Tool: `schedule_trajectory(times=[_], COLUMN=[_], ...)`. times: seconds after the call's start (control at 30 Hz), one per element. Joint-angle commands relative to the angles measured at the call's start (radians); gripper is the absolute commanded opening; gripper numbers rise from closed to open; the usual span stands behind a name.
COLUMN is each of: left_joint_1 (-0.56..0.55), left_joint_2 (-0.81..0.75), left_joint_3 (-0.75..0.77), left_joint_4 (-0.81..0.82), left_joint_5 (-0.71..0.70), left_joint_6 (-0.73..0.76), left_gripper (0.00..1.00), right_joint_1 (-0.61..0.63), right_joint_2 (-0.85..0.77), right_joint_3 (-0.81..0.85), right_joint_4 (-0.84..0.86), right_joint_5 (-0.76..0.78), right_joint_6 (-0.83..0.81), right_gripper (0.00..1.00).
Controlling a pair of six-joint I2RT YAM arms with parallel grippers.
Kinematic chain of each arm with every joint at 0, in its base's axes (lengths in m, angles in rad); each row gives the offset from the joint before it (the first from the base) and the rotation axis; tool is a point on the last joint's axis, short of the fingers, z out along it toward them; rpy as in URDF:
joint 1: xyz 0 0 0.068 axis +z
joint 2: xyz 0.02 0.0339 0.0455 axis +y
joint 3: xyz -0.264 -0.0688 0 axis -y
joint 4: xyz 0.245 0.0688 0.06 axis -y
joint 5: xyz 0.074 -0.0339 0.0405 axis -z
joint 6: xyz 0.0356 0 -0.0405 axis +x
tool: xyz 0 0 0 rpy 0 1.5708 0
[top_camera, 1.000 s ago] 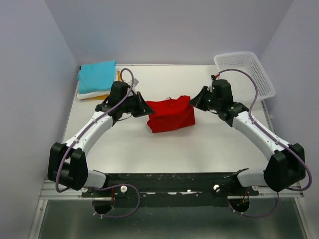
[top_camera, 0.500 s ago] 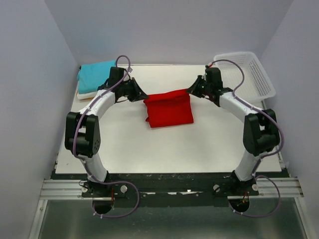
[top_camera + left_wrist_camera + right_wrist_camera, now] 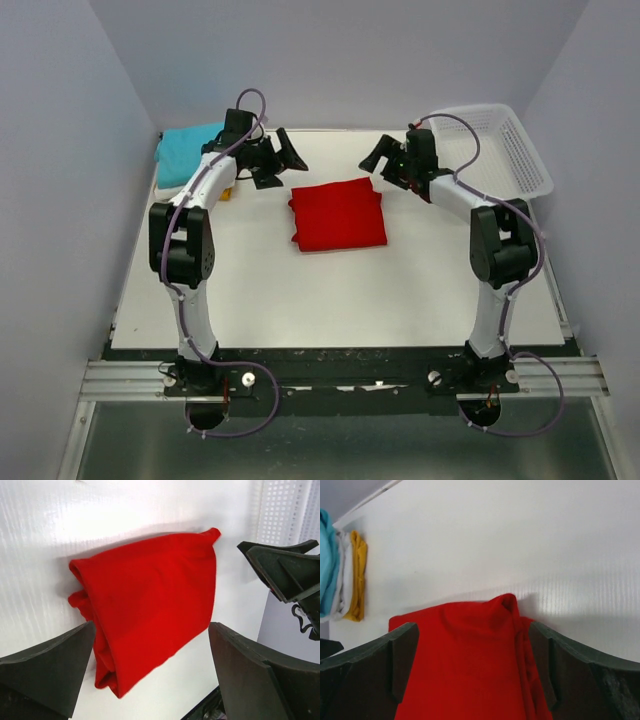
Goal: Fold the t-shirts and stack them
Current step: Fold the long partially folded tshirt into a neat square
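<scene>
Hovering just beyond the far left corner of the red t-shirt with the left gripper, fingers spread wide and clasping nothing. Mirroring that off the far right corner with the right gripper, likewise spread wide and empty. Shows the red t-shirt folded into a rough rectangle, flat on the white table between the two arms, in the far half, with doubled edges bunched along its left side and a small peak of cloth at its far right corner. Shows the turquoise shirt topping a folded pile at the table's far left corner, over a white shirt and an orange-yellow shirt, well apart from the red one. Shows a white lattice basket at the far right corner.
</scene>
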Motion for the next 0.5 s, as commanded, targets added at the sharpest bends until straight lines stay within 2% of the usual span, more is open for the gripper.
schedule_trajectory(times=[0.0,0.1,0.2,0.4,0.47], left_joint_1=[-0.068,-0.126,-0.164,-0.196,-0.199], left_joint_2=[-0.174,-0.175,-0.109,-0.032,-0.026], left_joint_3=[-0.073,-0.118,-0.103,-0.24,-0.296], left_joint_4=[0.002,0.061,0.038,0.116,0.111], left_joint_5=[-0.04,0.006,0.006,0.048,-0.001], left_joint_6=[0.061,0.059,0.052,0.0,-0.005], left_gripper=[0.99,0.99,0.98,0.99,0.99], right_joint_1=[-0.004,-0.005,0.006,0.04,0.04], right_joint_2=[-0.162,-0.163,-0.085,0.033,0.062], right_joint_3=[-0.139,-0.227,-0.203,-0.157,-0.148], right_joint_4=[0.144,0.333,0.409,0.384,0.345], right_joint_5=[-0.133,-0.331,-0.448,-0.29,-0.191], right_joint_6=[0.047,0.153,0.261,0.276,0.275], right_gripper=[1.0,1.0,1.0,1.0,1.0])
